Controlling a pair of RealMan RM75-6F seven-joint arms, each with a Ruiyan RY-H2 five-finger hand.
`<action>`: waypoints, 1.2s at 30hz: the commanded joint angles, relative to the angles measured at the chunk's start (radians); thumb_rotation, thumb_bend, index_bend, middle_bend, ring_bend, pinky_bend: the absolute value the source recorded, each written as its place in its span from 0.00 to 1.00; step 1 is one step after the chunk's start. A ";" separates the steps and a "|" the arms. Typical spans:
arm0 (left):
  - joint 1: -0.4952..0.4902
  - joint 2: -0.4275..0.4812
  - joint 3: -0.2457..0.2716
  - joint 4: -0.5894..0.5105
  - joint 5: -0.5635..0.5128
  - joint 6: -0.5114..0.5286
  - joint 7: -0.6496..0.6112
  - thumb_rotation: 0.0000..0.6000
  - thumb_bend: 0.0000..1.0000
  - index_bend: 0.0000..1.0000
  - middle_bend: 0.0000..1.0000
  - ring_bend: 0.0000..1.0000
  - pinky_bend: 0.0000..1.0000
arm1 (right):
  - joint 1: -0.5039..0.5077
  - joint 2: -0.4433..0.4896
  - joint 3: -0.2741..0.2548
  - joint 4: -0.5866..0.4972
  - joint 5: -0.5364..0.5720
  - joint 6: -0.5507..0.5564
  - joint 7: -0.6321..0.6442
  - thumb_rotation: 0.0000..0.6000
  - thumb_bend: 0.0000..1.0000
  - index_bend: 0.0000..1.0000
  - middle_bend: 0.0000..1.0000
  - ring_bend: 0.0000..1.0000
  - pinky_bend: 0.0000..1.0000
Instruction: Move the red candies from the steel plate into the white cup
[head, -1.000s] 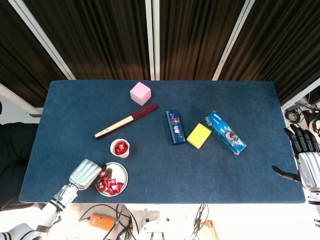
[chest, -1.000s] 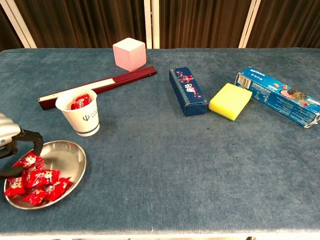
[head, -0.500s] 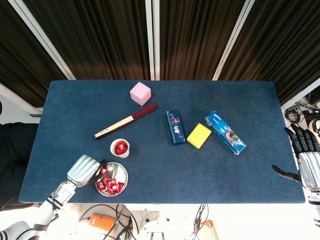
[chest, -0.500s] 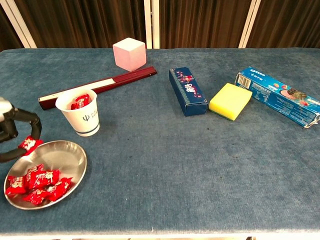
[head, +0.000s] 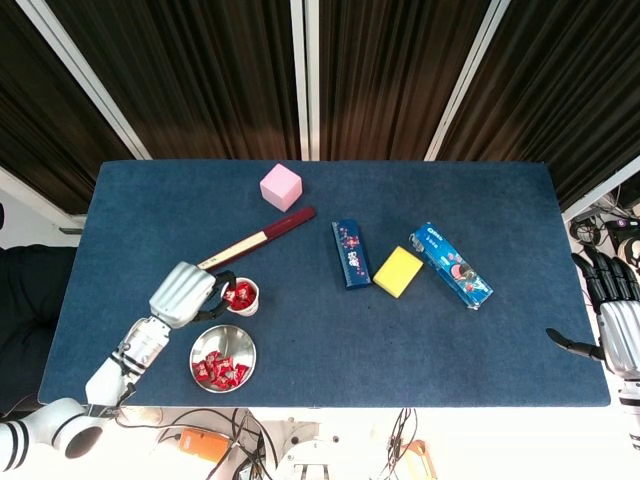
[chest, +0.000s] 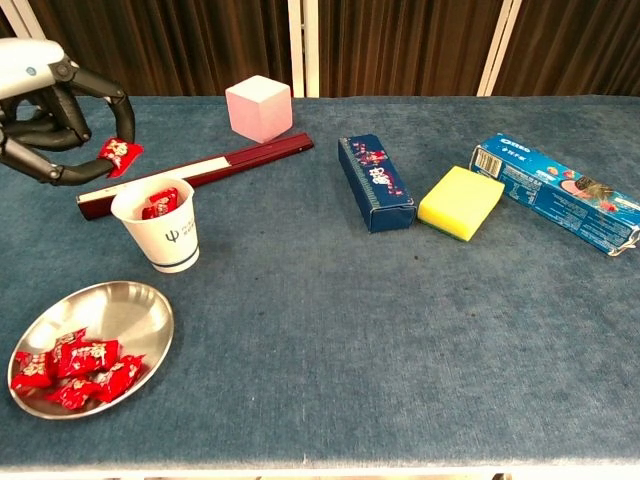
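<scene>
Partly done: at least one red wrapped candy is seen inside the white paper cup (chest: 160, 227); several red candies (chest: 70, 368) are left on the round steel plate (chest: 140, 310), near the desk's front edge. One red candy (chest: 120, 153) is pinched by the left hand (chest: 55, 110) just above the cup. The right hand (head: 618, 325) is spread, holding nothing, off the desk's right edge. Open blue desk (chest: 380, 330) is seen right of the cup.

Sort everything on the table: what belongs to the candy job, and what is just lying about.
Job:
- left hand, pinching a red candy above the cup
- white cup, candy already inside
- steel plate
- candies on the plate

Lying about:
- pink cube
- dark red stick
- dark blue box
- yellow sponge
- blue packet
- right hand, idle at the table edge
</scene>
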 joint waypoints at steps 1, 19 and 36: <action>-0.033 -0.021 -0.022 0.021 -0.061 -0.055 0.002 0.99 0.35 0.52 0.96 0.92 0.83 | 0.002 -0.001 0.001 0.002 0.006 -0.006 0.002 1.00 0.16 0.00 0.01 0.00 0.03; 0.048 0.046 0.066 -0.021 0.005 0.066 -0.012 0.98 0.20 0.28 0.96 0.92 0.83 | 0.026 0.004 0.012 -0.023 0.014 -0.032 -0.030 1.00 0.16 0.00 0.01 0.00 0.02; 0.117 0.048 0.226 -0.010 0.203 0.086 0.013 1.00 0.25 0.41 0.96 0.92 0.83 | 0.035 0.003 0.007 -0.039 -0.011 -0.032 -0.047 1.00 0.16 0.00 0.01 0.00 0.03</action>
